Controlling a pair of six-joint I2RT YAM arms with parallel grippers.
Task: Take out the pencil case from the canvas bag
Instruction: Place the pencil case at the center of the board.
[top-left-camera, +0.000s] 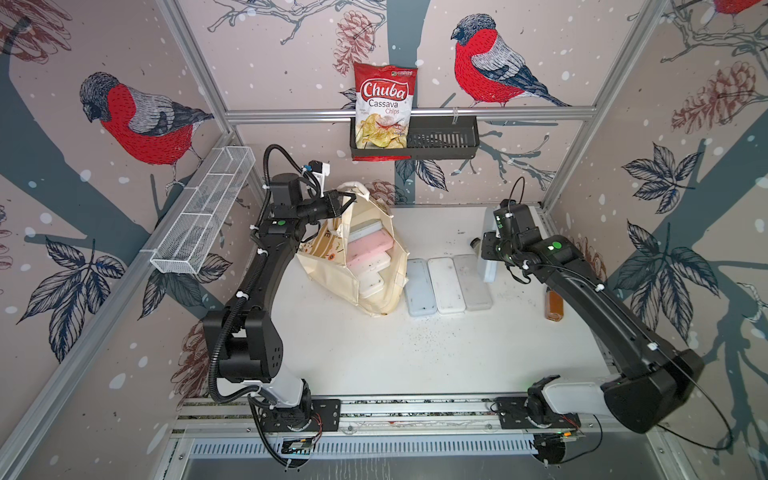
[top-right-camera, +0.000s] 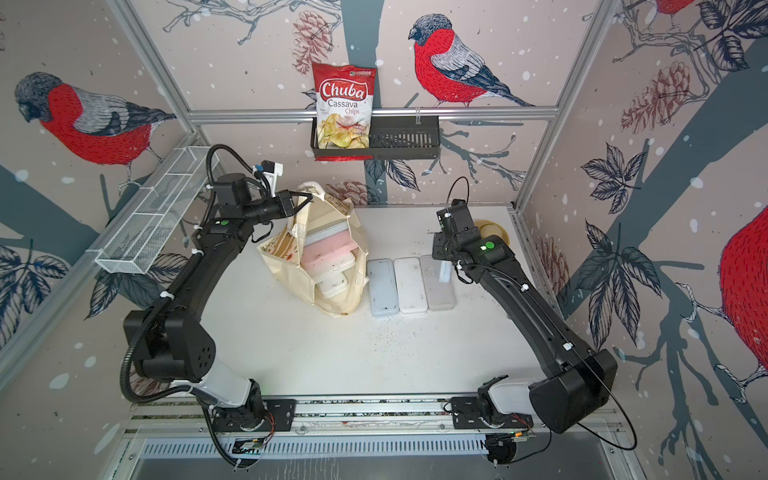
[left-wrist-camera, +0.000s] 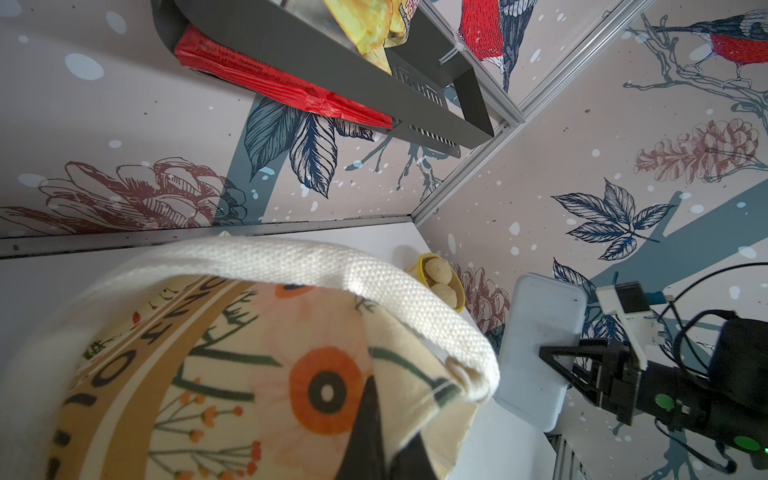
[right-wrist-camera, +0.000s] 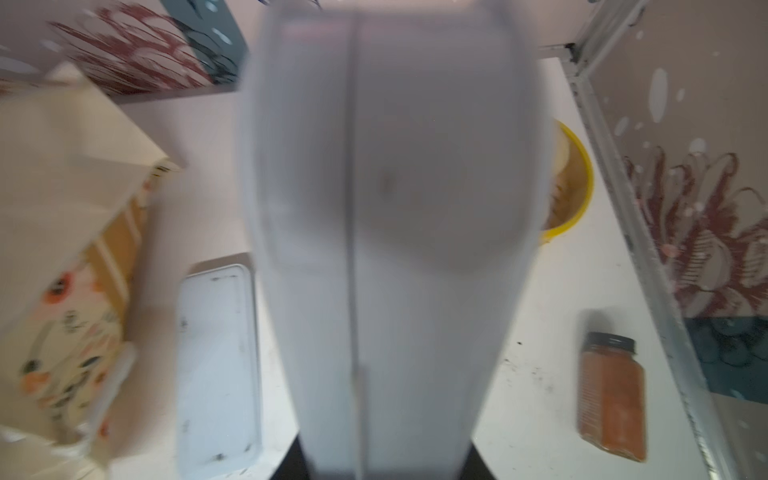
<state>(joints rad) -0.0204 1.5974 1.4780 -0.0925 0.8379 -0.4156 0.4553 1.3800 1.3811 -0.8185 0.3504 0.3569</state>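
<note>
Pincers on both arms are clamped shut on something. The right pincer grips a pale blue pencil case by its flat faces and holds it upright, clear of the bag; whether its lower end touches the surface cannot be told. Nearest the arm bases the surface is bare apart from dark specks, with a spice jar lying by the right arm. Further in, three cases lie flat side by side, touching, just beside the canvas bag and between it and the held one. The bag slumps open on the surface, and inside it a pink case and several white cases lie stacked. At its far edge the left pincer pinches a loop handle, keeping the mouth up. Beyond sits a yellow bowl.

By my reading, the job is at most about halfway: three out and laid down, a fourth out but not set down, several left inside.
</note>
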